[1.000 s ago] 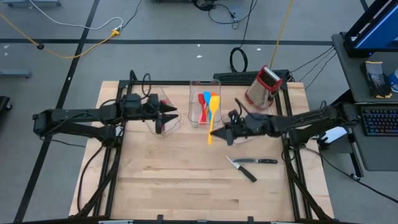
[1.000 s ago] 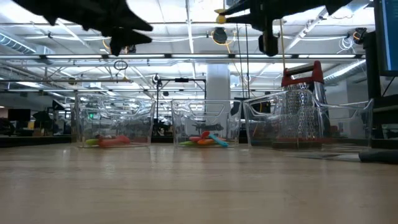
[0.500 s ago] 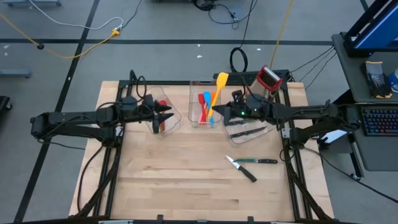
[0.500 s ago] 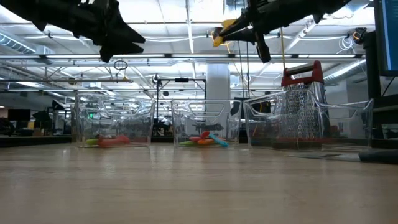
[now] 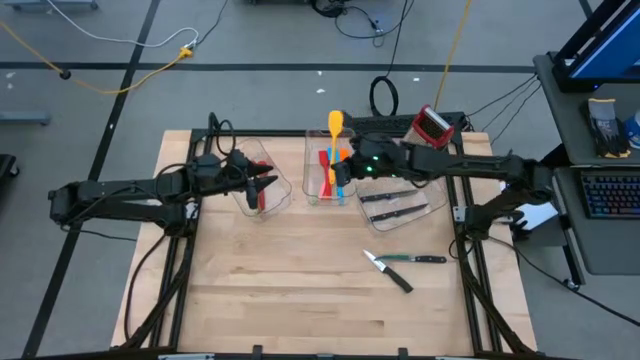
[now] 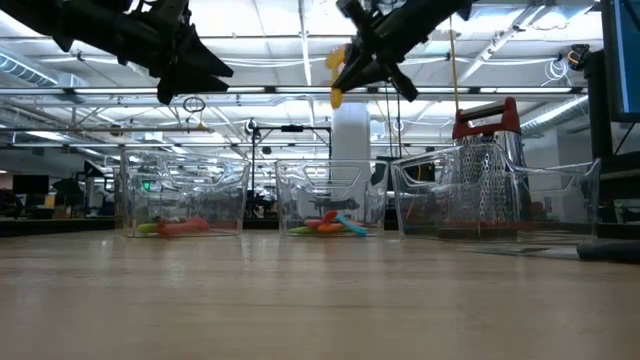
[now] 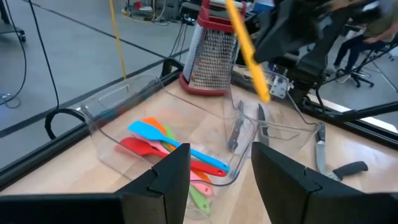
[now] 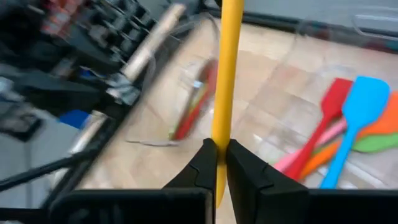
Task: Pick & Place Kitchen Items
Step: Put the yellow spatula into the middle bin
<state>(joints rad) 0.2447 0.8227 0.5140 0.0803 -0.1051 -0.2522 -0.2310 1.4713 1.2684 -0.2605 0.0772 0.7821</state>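
Right jaws: pinched tight on the handle of the yellow spatula [image 8: 226, 81], right gripper [image 5: 342, 170] up in the air over the middle bin [image 5: 313, 140].
Left jaws: parted, nothing between them, left gripper [image 5: 268, 182] hanging above the left bin [image 5: 280, 196].
Yellow spatula: well off the table, blade reaching past the far rim of the middle bin in the high view; blade tipped upward in the low view.
Middle bin contents: blue spatula [image 7: 149, 134], red spatula [image 7: 138, 146], orange, pink and green pieces heaped beside and under them, all lying flat on the bin floor.
Left bin contents: a red utensil [image 6: 185, 228] lying on the floor with something green at its end.
Right bin [image 5: 430, 207]: black-handled knives [image 5: 385, 214] lying inside, side by side.
Table [image 5: 280, 290]: two more knives [image 5: 412, 259] out on the bare wood, near the right-hand side, crossing close to each other.
Box grater [image 5: 424, 137]: red-topped, standing at the far edge just behind the right bin.
Right arm: stretched in from the right across the right bin.
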